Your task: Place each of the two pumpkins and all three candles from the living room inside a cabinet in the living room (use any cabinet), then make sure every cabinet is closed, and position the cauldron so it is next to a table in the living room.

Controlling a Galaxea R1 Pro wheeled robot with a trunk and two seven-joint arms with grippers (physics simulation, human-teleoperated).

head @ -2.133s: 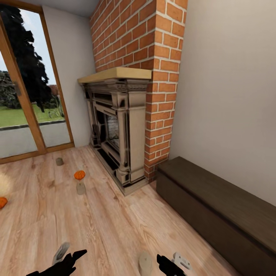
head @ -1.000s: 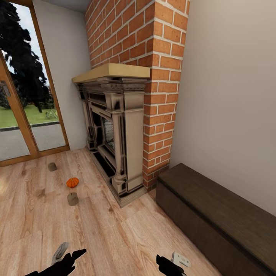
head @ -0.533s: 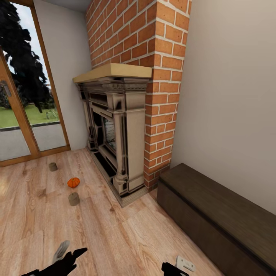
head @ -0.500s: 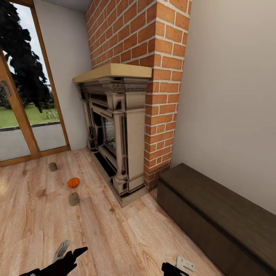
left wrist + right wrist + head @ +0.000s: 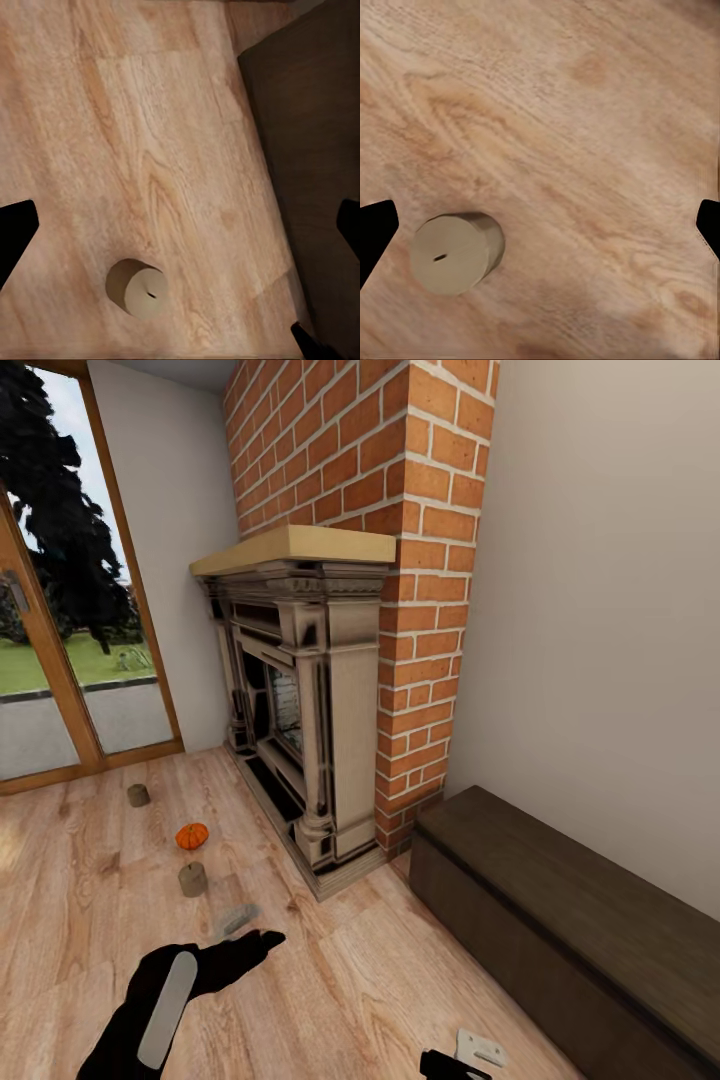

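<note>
I hold my left gripper wide open above the floor; right gripper wide too, over a candle. No readable writing anywhere.

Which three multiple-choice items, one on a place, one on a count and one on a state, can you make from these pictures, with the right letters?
1. Where does the pumpkin lie in the head view?
A. on the cabinet
B. on the floor between two candles
C. on the mantel

2. How many candles stand on the floor in the head view?
A. two
B. four
C. none

3. In what state is the cabinet?
A. one drawer pulled out
B. closed
C. tipped over

Answers:
1 B, the pumpkin sits between the far candle and the near candle.
2 A, only those two appear.
3 B, no drawer interior shows.
</note>
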